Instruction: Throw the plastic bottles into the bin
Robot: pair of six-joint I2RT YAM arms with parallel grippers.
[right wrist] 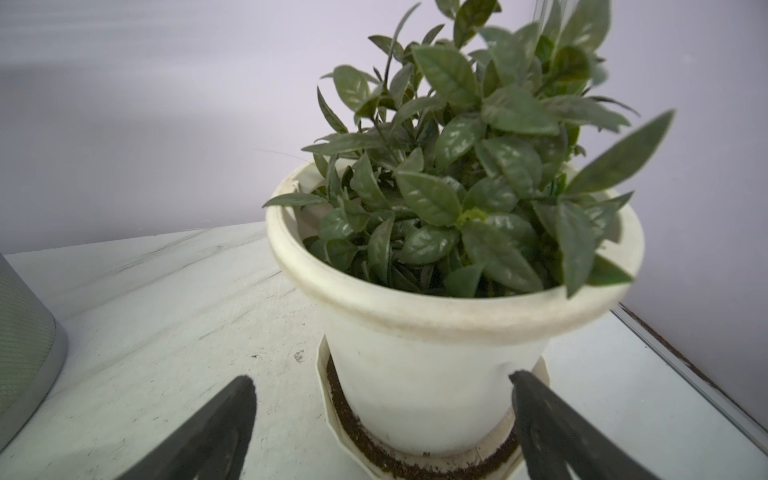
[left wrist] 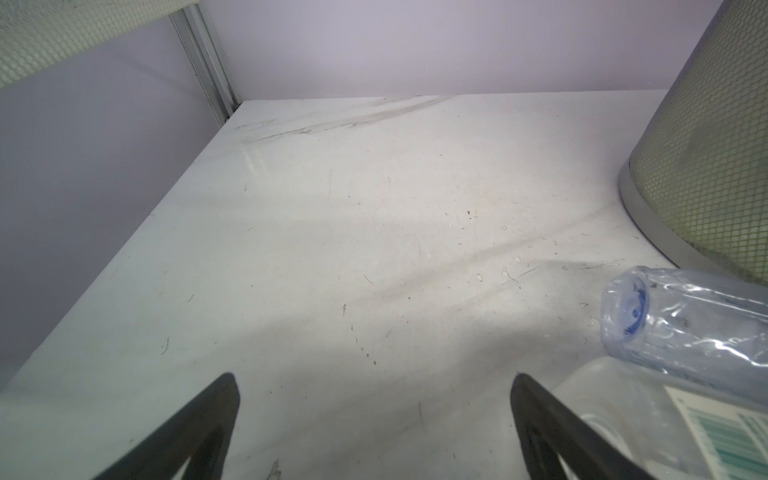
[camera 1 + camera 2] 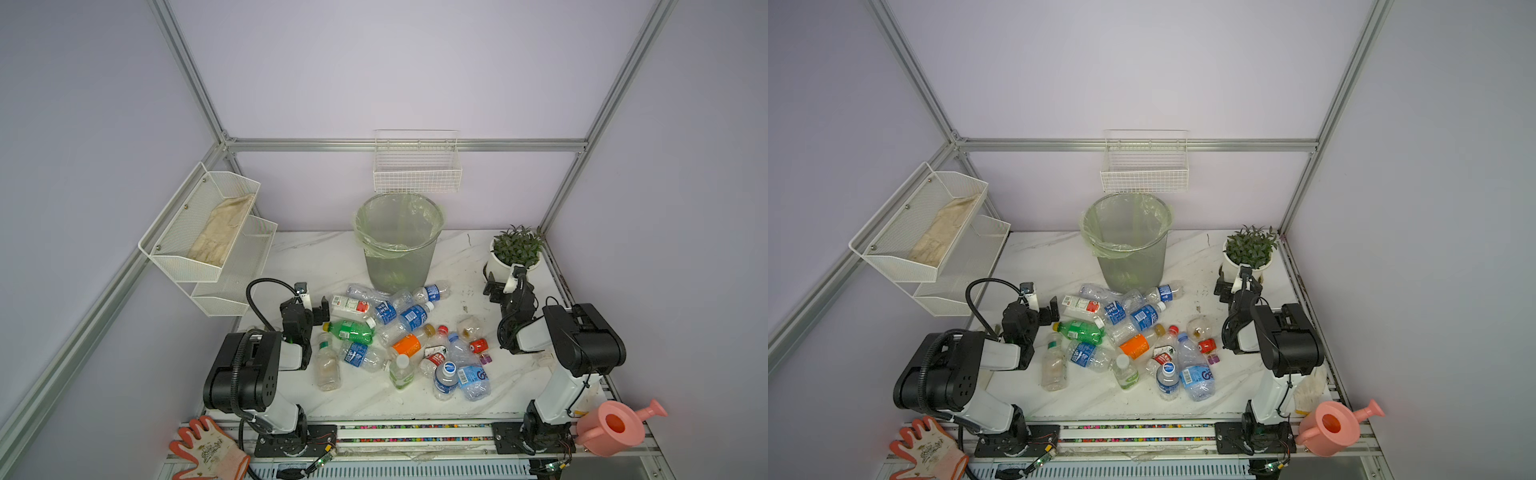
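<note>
Plastic bottles (image 3: 409, 318) loose; grippers (image 2: 374, 376) (image 1: 380, 376) spread, empty.

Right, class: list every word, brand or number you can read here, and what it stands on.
Nothing reads for certain.
plastic bottles: label print too small and blurred.
barcode label, left wrist view: bars only, no legible digits.
glove: dark print, too blurred.

A: Entry one, left arm (image 3: 249, 374)?
B: Black joint housings; white links; ribbed black hose (image 3: 268, 281); black base plate (image 3: 291, 442); green circuit board (image 3: 322, 459) on coloured wires.
A: Entry two, right arm (image 3: 582, 345)?
B: Same black-and-white build; thin black cable (image 3: 500, 332); black tapered fingers (image 1: 208, 436).
</note>
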